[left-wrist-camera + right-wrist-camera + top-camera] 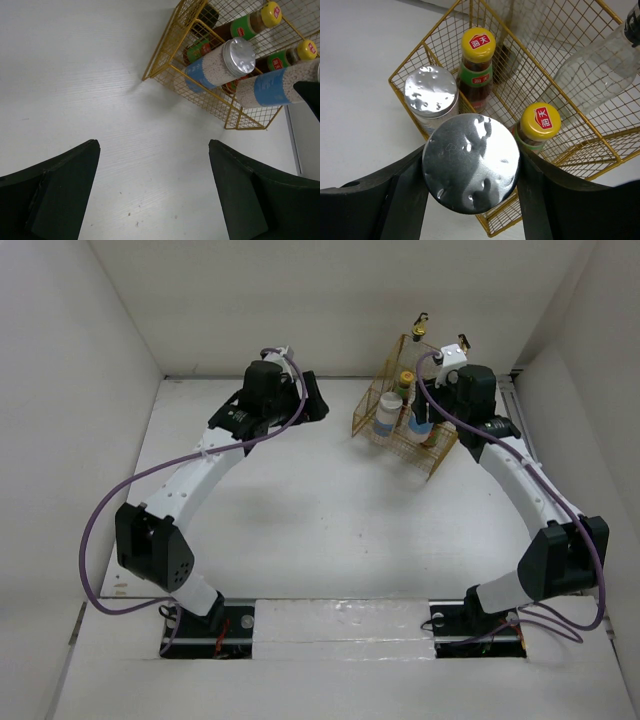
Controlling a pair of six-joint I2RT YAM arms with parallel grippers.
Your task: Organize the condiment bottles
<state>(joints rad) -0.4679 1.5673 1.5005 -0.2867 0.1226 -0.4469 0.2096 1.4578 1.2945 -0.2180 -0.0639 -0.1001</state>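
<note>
The condiment bottles stand together in a yellow wire rack [438,458] at the back right. A white-blue jar with a silver lid [471,162] is at the rack's near corner, and my right gripper [471,165] is shut on its sides. Beside it are a second silver-lidded jar [431,92], two yellow-capped sauce bottles [478,45] [540,121] and a clear glass bottle [600,75]. Two gold spouts [421,332] [462,343] rise at the rack's back. My left gripper [152,145] hangs open over bare table, left of the rack [210,100], with nothing between its fingers.
White walls close the table in on the left, back and right. The rack [580,150] sits close to the right wall, with a metal rail [522,415] along that wall. Both arms reach in from the near edge.
</note>
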